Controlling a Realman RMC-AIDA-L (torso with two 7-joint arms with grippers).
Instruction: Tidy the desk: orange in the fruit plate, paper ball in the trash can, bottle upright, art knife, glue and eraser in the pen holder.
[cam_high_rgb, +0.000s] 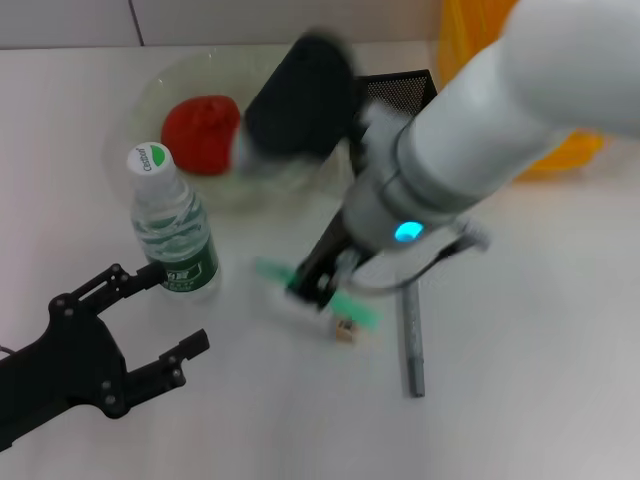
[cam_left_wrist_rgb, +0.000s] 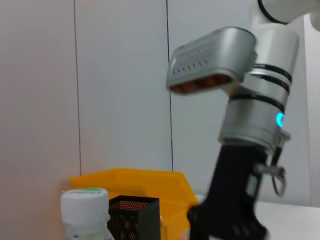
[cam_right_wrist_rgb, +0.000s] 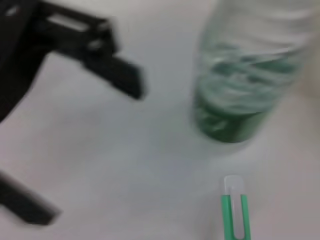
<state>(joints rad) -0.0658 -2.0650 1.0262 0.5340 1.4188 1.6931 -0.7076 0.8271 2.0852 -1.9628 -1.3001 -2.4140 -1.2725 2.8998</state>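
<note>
Nearest the robot, the left claw (cam_high_rgb: 160, 325) is held above the worktop (cam_high_rgb: 530, 400), its black fingers spread wide and holding nothing. Just beyond it the bottle (cam_high_rgb: 172, 228) stands upright w/ cap on, close to the upper finger but apart from it. Toward the middle, a grey pen-like tool (cam_high_rgb: 412, 340), perhaps the glue, lies flat on the worktop, and the eraser (cam_high_rgb: 346, 331) sits just beside a green-and-white art knife (cam_high_rgb: 320, 293). The right claw (cam_high_rgb: 318, 283) is lowered over that knife; its fingers are closed on it, though they are blurred and partly hidden by the arm. In the right wrist view the knife's green end (cam_right_wrist_rgb: 234, 212) is shown near the bottle's base (cam_right_wrist_rgb: 240, 95). Farther back, the orange (cam_high_rgb: 201, 134) rests in the fruit plate (cam_high_rgb: 150, 95). The pen holder (cam_high_rgb: 400, 85) stands behind the right arm, and the trash can (cam_high_rgb: 460, 40) is at the far edge, partly hidden.
</note>
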